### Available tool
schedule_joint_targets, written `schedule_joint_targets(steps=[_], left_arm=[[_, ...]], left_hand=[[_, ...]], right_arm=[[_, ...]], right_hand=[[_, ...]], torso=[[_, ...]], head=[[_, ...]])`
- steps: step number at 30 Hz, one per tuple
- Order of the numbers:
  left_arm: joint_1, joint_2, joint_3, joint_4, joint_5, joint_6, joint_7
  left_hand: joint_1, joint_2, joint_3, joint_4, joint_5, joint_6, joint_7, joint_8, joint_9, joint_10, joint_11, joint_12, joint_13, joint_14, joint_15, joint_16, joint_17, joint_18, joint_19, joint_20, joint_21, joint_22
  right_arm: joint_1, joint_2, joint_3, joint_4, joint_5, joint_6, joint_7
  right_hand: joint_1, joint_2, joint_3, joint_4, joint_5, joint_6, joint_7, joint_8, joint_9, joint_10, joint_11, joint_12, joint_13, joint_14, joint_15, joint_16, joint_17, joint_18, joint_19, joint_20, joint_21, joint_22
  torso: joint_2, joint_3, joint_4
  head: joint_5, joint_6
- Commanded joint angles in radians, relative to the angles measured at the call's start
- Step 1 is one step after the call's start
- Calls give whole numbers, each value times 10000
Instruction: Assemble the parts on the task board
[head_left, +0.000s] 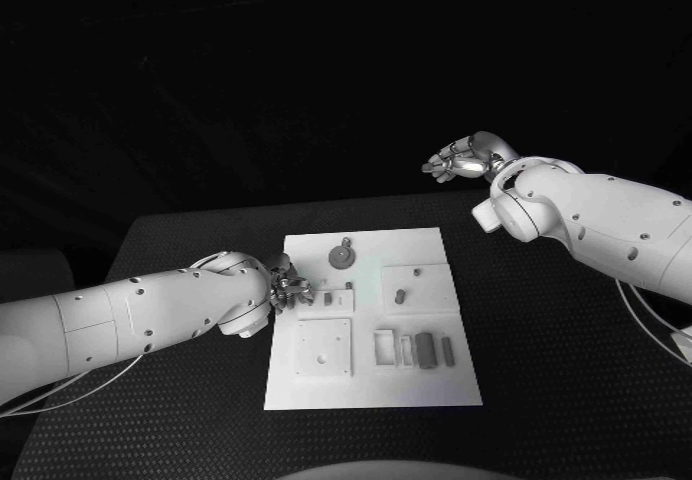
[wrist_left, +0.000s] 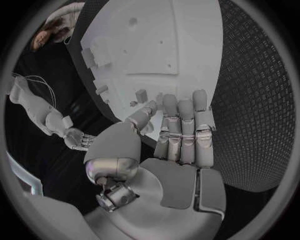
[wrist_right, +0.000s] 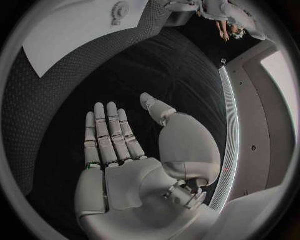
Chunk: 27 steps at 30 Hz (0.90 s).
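The white task board (head_left: 418, 385) lies in the middle of the black table. On it are a round grey part (head_left: 342, 255), a small upright part (head_left: 400, 296) and slim grey parts (head_left: 428, 348) beside an open frame (head_left: 387, 347). My left hand (head_left: 289, 290) hovers at the board's left edge with its fingers (wrist_left: 181, 130) curled in over the edge of the board (wrist_left: 156, 45) and most likely a part in them; a small part (wrist_left: 142, 95) stands just beyond the fingertips. My right hand (head_left: 469, 158) is raised beyond the table's far right, palm flat and empty (wrist_right: 119, 150).
A square plate (head_left: 325, 348) sits on the board's near left. Black textured table (head_left: 548, 380) surrounds the board on all sides. The right forearm (head_left: 606, 230) reaches over the table's right side.
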Motion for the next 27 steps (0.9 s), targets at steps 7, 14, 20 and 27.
schedule_joint_targets(steps=[7, 14, 20, 27], left_arm=[[-68, -4, -33, 7, -126, 346, -144], [-70, -35, -33, -6, -150, 381, -155], [-77, -58, -32, -19, -174, 336, -163], [-80, -69, -31, -33, -190, 373, -164]], left_hand=[[93, 49, 52, -6, 65, 93, -6, 37, 76, 160, -167, 2, -14, 10, -4, 18, -16, 136, 16, -30, 48, 228], [111, 65, 64, -18, 65, 113, -12, 49, 78, 166, -172, 8, -10, 11, -4, 23, -15, 136, 16, -32, 51, 230], [128, 88, 73, -28, 73, 155, -24, 79, 91, 175, -181, 18, -3, 17, -4, 33, -11, 133, 19, -33, 58, 233], [144, 105, 77, -40, 76, 176, -34, 100, 106, 186, -190, 31, 5, 24, -5, 46, -5, 133, 24, -35, 66, 236]], right_arm=[[-2, -2, 1, 6, -14, 118, 102], [-3, 9, 1, -20, -14, 118, 105], [-4, 16, 1, -18, -14, 122, 107], [-5, 16, 1, -24, -14, 121, 108]], right_hand=[[-28, -83, 22, 62, -20, -37, 227, 34, -15, -14, 35, 66, -16, -86, -3, -40, 13, -205, -75, -28, -74, 18], [-29, -81, 22, 65, -20, -37, 228, 35, -17, -14, 35, 68, -20, -86, -2, -41, 15, -205, -73, -28, -79, 25], [-29, -80, 21, 66, -20, -38, 228, 36, -19, -15, 35, 69, -23, -87, -2, -42, 17, -206, -72, -28, -82, 29], [-29, -79, 21, 68, -20, -39, 228, 38, -21, -17, 36, 70, -27, -88, -2, -43, 20, -206, -71, -28, -88, 36]], torso=[[0, -5, 6], [6, -5, 4], [-1, -8, 4], [1, -9, 6]], head=[[-11, -1], [-1, -21], [2, -24], [1, -18]])
